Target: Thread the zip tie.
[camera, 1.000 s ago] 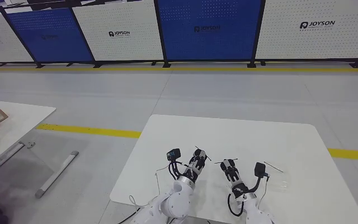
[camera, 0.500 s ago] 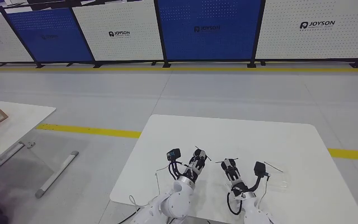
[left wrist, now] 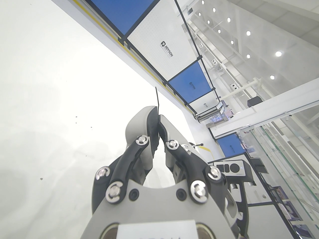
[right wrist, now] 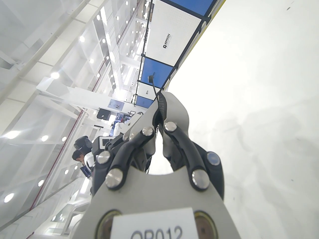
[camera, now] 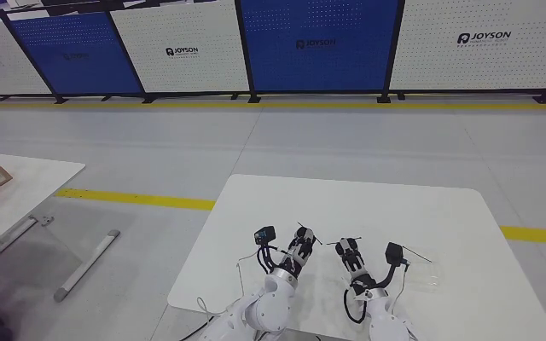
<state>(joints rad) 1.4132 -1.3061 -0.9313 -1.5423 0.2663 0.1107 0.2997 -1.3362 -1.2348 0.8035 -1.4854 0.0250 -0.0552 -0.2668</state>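
My left gripper (left wrist: 158, 115) is shut on a thin black zip tie (left wrist: 157, 98), whose pointed tail sticks out past the fingertips. My right gripper (right wrist: 160, 98) is shut on a black zip tie strip whose small square head (right wrist: 151, 77) pokes out beyond the fingers. The two hold separate ties. From above, the left gripper (camera: 304, 238) and the right gripper (camera: 345, 248) sit side by side, a short gap apart, low over the near part of the white table (camera: 358, 205).
A clear plastic bag (camera: 424, 277) lies on the table to the right of the right arm, with a loose black zip tie (camera: 416, 253) at its far edge. Another white table (camera: 34, 183) stands off to the left across the floor.
The right gripper has shifted slightly towards the left gripper. The left gripper has kept still.
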